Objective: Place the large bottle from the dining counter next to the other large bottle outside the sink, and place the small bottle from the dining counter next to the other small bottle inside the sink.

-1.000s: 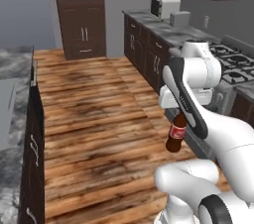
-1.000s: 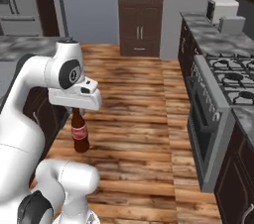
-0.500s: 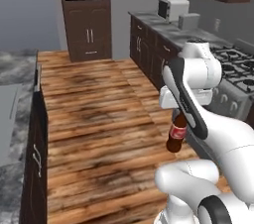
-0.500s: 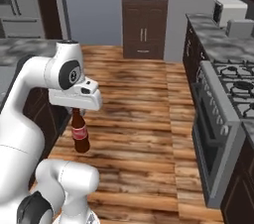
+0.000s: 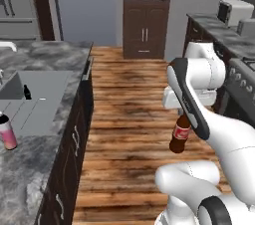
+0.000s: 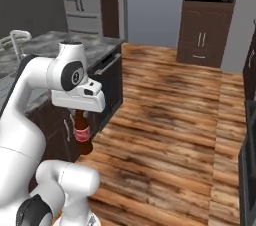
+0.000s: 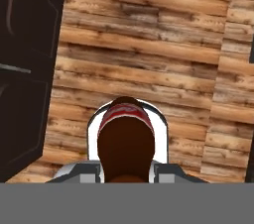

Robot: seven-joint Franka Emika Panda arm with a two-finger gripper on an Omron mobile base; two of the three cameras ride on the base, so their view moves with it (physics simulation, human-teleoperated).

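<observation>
Above the wooden kitchen floor (image 5: 124,119), the robot's hand (image 6: 80,114) is carrying the large bottle from the dining counter (image 5: 180,133), its jaws closed narrowly on the neck so the dark-brown body is hanging upright beneath the wrist, clear of the boards. Gripping it at the top is likely keeping it steady and upright during travel. In the hand view the bottle (image 7: 126,143) is sitting at six o'clock, seen from above, its red label wrapping the shoulder.

At nine o'clock in the left base view, the counter (image 5: 50,59) of grey marbled stone is waiting with the sink (image 5: 30,100) set into it. A small dark bottle (image 5: 27,91) is standing inside the basin, while the other large bottle (image 5: 7,132), pale pink with a dark cap, is standing on the stone just outside the basin's near edge, marking where the carried bottle is to go.

The red label is showing pale lettering, but it is too blurred to read, and no brand can be made out on the pink bottle either.
</observation>
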